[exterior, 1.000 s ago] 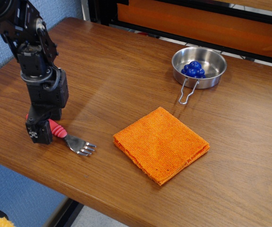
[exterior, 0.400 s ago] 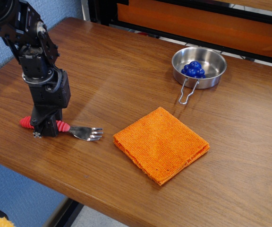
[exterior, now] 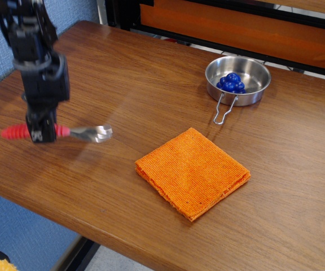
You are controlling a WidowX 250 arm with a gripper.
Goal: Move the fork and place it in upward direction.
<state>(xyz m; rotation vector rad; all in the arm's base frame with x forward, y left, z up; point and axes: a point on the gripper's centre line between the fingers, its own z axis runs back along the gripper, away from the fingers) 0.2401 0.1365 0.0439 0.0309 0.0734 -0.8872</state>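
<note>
Above table, pincer grips fork; no legible writing.

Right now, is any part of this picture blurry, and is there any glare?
In the single camera view, the gripper and the fork it holds look smeared by motion, while the orange cloth and steel bowl are sharp; a soft sheen lies across the wooden table.
</note>
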